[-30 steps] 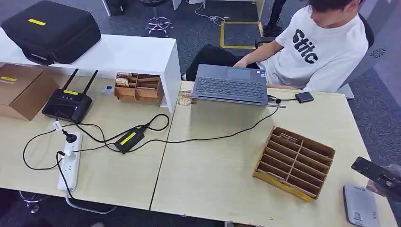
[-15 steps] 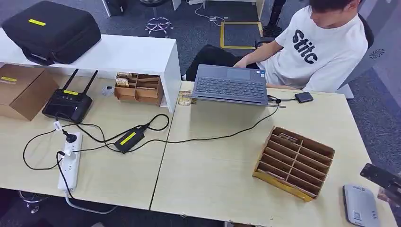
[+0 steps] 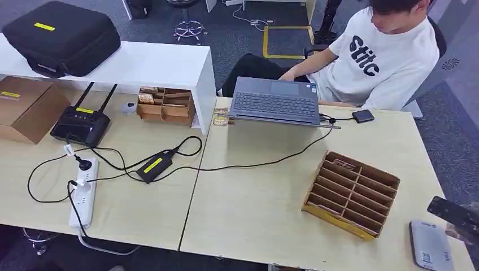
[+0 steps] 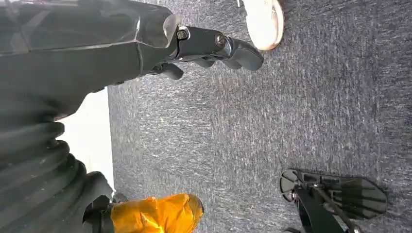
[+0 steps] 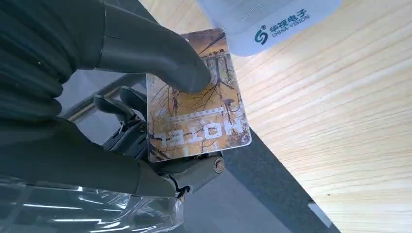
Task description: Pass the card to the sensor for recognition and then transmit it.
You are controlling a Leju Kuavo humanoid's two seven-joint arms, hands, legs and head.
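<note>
In the right wrist view my right hand pinches a card printed with an autumn tree picture, the thumb pressing on its face. The card hangs above the table's edge, just beside the white card sensor with its blue logo. In the head view the sensor is a grey flat box at the table's front right corner, and my right hand is just to its right at the picture's edge. My left hand hangs over grey carpet, its fingers apart and holding nothing.
A slotted cardboard organizer lies left of the sensor. A person sits behind an open laptop at the far side. Cables, a power strip and a router cover the left table.
My right hand has barely moved, staying near the table's front corner beside the sensor. Nothing else has moved.
</note>
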